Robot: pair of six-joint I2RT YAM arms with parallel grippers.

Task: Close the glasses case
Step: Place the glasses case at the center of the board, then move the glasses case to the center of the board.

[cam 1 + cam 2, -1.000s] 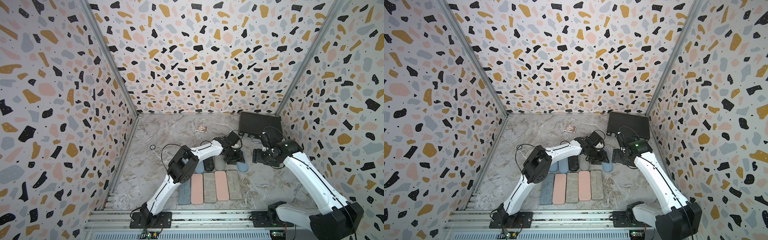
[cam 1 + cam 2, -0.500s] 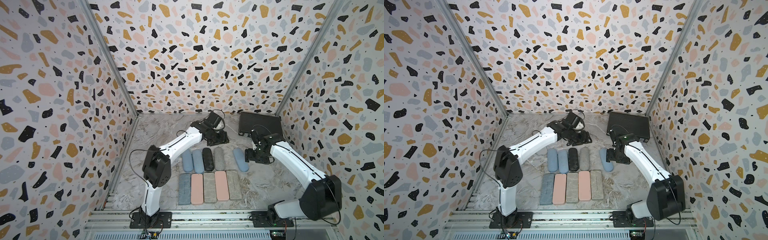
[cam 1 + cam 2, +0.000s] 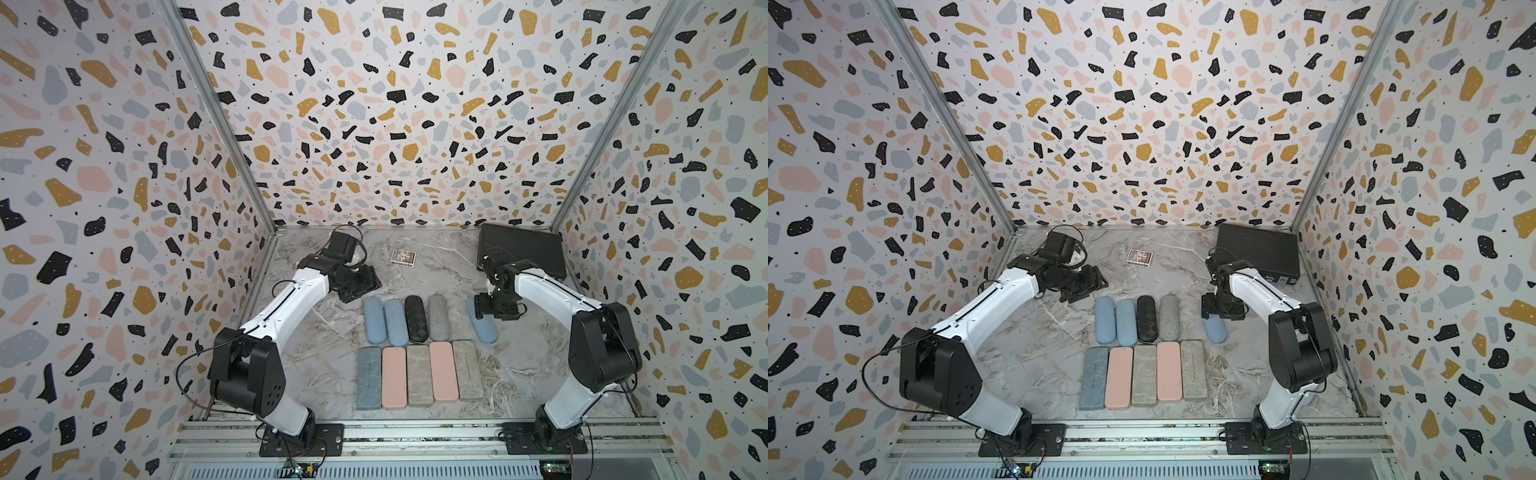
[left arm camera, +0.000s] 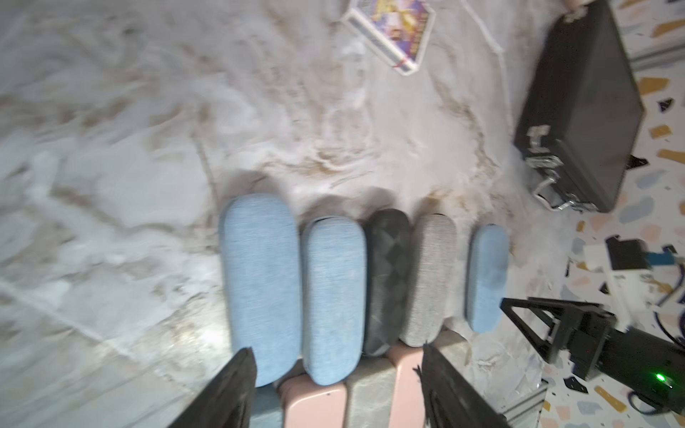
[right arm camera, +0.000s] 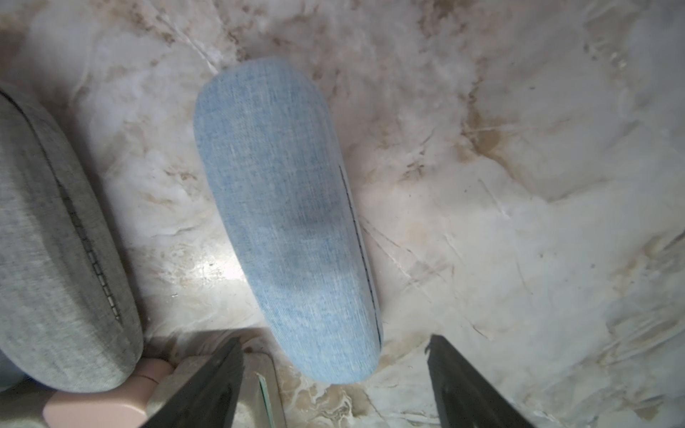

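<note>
In a top view, the flat cases [image 3: 419, 376] fill the lower centre, tight against the oval row [image 3: 415, 318] above them. Right of that row the light-blue glasses case [image 3: 486, 330] lies apart and looks shut. The right gripper [image 3: 494, 307] hovers over its far end, jaws wide and empty. Pressing off-centre could skid it into the grey case [image 3: 439, 318]. Further up, the left gripper [image 3: 359, 284], also wide and empty, could clip the row's ends.

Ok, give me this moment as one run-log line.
left hand: open, empty, by case row | right hand: open, above lone blue case, no grip | that case: looks shut
</note>
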